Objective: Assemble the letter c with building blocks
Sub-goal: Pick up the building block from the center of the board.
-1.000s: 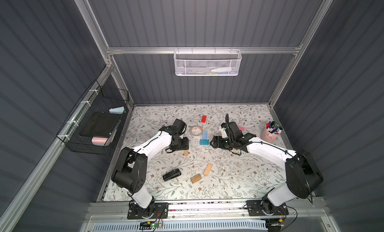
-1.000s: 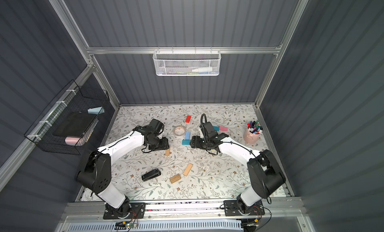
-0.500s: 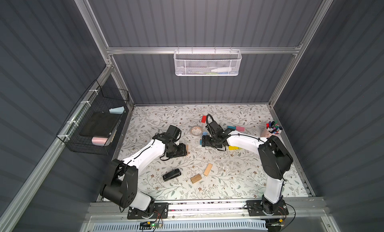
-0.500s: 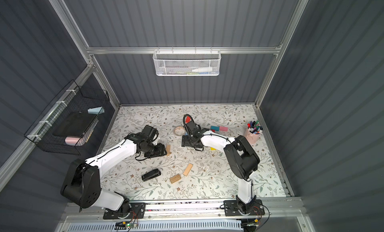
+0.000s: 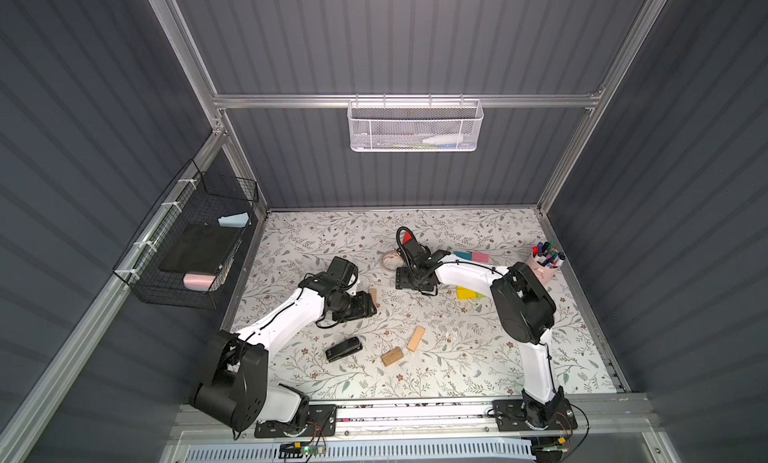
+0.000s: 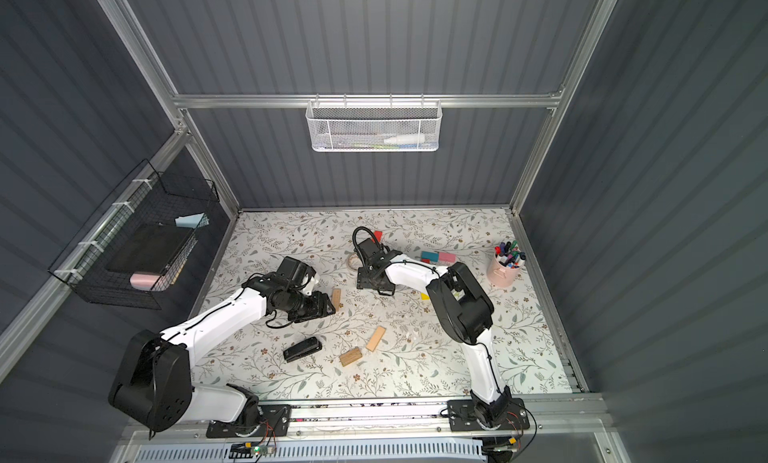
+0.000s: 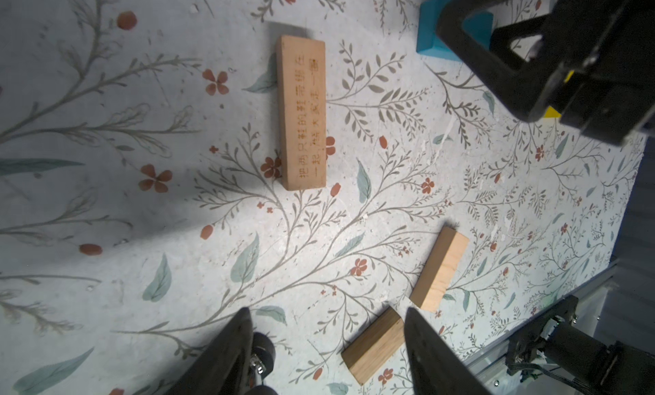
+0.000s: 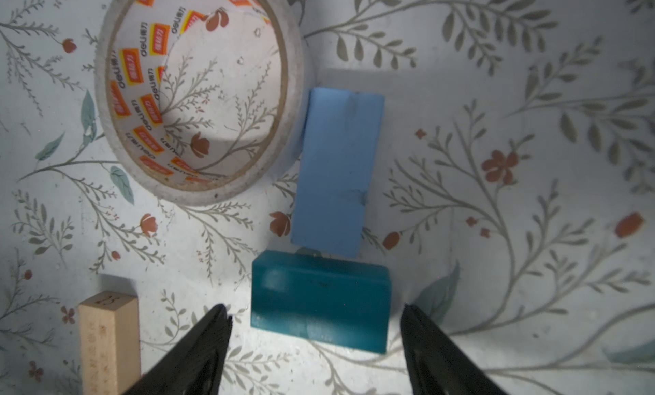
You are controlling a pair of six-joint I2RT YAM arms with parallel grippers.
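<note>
Across the floral surface (image 5: 478, 369) in both top views, your building blocks lie scattered with no C begun: a red block (image 5: 408, 237) behind the right arm, a teal and pink pair (image 5: 471, 256), a yellow block (image 5: 465, 292), and two plain tan blocks (image 5: 416, 338) near the stapler (image 5: 343, 349). From the left wrist, the left jaws stand open and empty, with the engraved tan block (image 7: 303, 113) lying ahead of them, untouched. From the right wrist, the right jaws stand open either side of a teal block (image 8: 319, 301) set on its edge, touching neither end; a light blue block (image 8: 338, 170) lies flat beyond it, hard by the tape roll (image 8: 198, 102). You look to be at the gathering step. Next you would likely close squarely on the teal block without nudging its neighbour.
</note>
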